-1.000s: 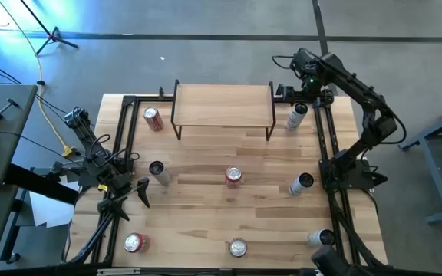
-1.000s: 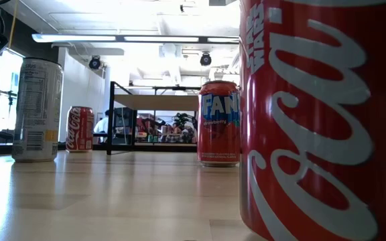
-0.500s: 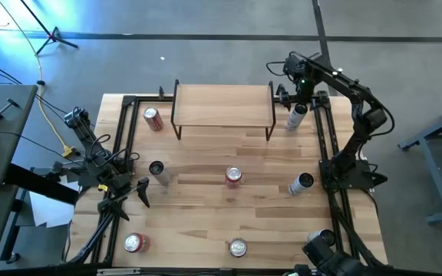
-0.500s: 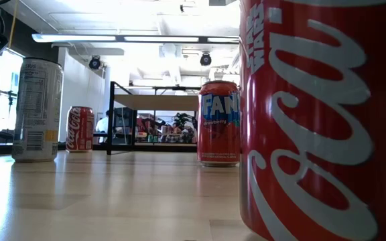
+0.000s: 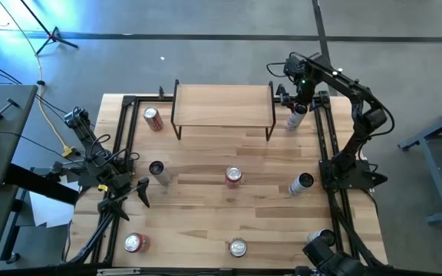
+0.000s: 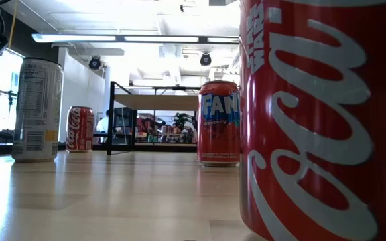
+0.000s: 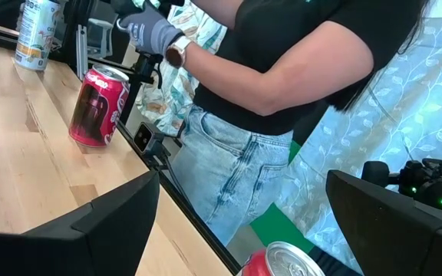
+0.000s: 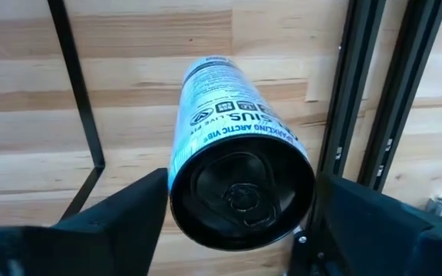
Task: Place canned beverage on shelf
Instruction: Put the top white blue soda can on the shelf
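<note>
My table (image 5: 206, 153) carries the shelf (image 5: 222, 104) along its far edge, long axis running left to right, top bare. Just beside the shelf's right legs a white can (image 5: 295, 117) stands upright, black lid up. My right gripper (image 5: 301, 98) hangs over it, fingers spread either side, not touching. Six more cans are scattered in front. My left gripper (image 5: 139, 190), parked at the left edge, is spread; a person (image 7: 282, 84) stands beyond.
</note>
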### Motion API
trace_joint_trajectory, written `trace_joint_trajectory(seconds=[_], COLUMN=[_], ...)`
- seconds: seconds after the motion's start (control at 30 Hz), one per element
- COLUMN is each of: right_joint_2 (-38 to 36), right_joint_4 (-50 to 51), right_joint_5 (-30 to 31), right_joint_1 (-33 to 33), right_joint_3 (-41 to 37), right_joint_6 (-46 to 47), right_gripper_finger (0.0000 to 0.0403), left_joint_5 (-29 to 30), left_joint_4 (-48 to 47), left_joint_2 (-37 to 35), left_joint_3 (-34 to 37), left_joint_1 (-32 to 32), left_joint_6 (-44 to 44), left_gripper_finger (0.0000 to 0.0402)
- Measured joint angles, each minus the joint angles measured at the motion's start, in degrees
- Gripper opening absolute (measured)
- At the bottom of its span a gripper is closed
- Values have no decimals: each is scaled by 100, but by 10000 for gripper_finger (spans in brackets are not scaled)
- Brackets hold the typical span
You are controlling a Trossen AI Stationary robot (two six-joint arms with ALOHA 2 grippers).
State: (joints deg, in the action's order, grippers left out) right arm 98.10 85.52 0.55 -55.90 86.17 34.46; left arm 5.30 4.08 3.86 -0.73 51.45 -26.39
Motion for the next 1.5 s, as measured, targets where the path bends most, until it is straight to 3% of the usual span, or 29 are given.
trace_joint_trajectory(seconds=[0.27,0.63,0.83,1.3,1.5], right_joint_2=[-2,-30,-390,-1928,-2333], right_joint_4=[-180,-97,45,-26,11], right_joint_5=[-28,-87,-154,-319,-308], right_joint_1=[0,3,110,386,571], right_joint_3=[0,-3,-28,-1746,-1960], right_joint_6=[-138,-671,-900,-1263,-1772], right_gripper_finger=[253,249,248,247,247], left_joint_5=[0,0,0,0,0], left_joint_4=[0,0,0,-2,-2], left_joint_2=[0,0,0,0,0], left_joint_3=[-2,0,0,0,0], left_joint_1=[-1,1,0,1,1], left_joint_6=[0,0,0,0,0], left_gripper_finger=[360,360,360,360,360])
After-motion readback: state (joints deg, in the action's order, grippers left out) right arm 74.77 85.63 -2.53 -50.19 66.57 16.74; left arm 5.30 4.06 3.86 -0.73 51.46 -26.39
